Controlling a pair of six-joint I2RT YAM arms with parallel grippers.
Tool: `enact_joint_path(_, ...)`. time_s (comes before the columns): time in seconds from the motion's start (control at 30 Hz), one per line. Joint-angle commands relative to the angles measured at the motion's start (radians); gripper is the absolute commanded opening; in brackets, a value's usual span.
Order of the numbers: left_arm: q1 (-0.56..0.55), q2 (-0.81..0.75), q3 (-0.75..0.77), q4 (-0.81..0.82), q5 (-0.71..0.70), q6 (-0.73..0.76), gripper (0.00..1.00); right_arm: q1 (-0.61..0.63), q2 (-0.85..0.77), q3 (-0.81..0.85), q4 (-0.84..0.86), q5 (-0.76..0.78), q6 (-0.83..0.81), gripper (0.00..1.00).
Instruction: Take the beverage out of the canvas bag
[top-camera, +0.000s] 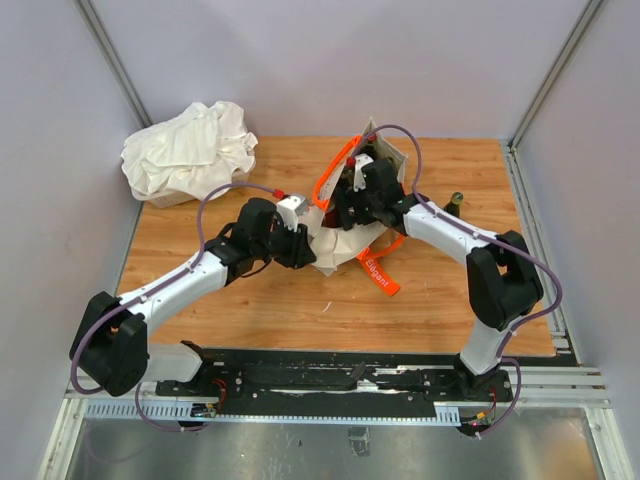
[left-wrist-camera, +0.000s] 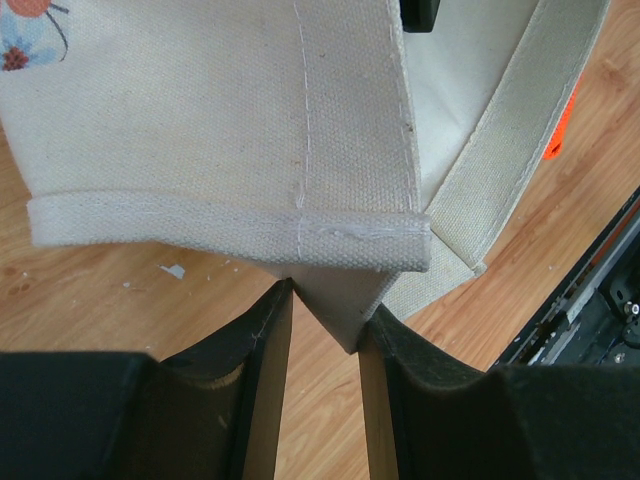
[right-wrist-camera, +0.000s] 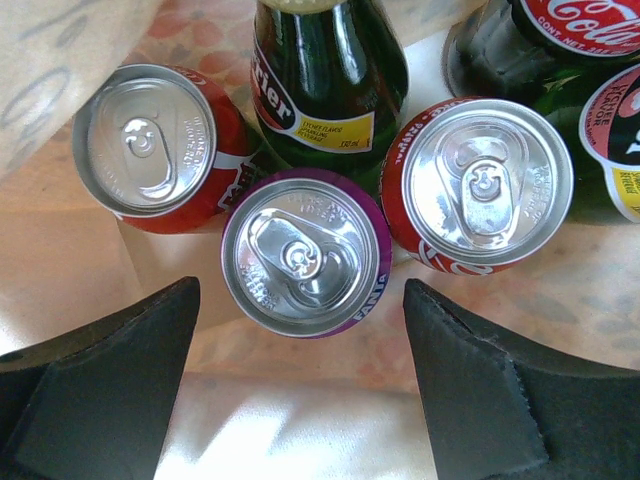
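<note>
Right gripper (right-wrist-camera: 300, 320), jaws spread wide, poised inside the boxy cream canvas bag (left-wrist-camera: 200, 120) over a purple-sided aluminium drink can (right-wrist-camera: 305, 252); left gripper (left-wrist-camera: 327, 305) pinches the bag's corner fold. Apparent step: reaching in; next, descend squarely and close on the can

White-black arms (top-camera: 175, 290), purple cables (top-camera: 225, 188)

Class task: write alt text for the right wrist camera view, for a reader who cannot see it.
Looking down into the canvas bag, a purple Fanta can stands framed between the right arm's open black fingers. Two red cans flank it, with a green bottle and other bottles behind.
</note>
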Motion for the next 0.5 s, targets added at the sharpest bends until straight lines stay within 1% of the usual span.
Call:
enact_joint_path(0.0, -0.021, 0.023, 0.011, -0.053, 0.023, 0.008, 0.36, 0.022, 0.047, -0.002, -0.006, 0.018, 0.016, 0.82)
enact_joint_path(0.27, -0.021, 0.025, 0.012, -0.048, 0.017, 0.009, 0.35, 0.022, 0.086, 0.016, 0.039, 0.016, 0.029, 0.78)
enact_joint_path(0.47, -0.021, 0.025, 0.006, -0.04, 0.014, 0.003, 0.35, 0.022, 0.088, 0.032, 0.08, 0.016, 0.03, 0.77)
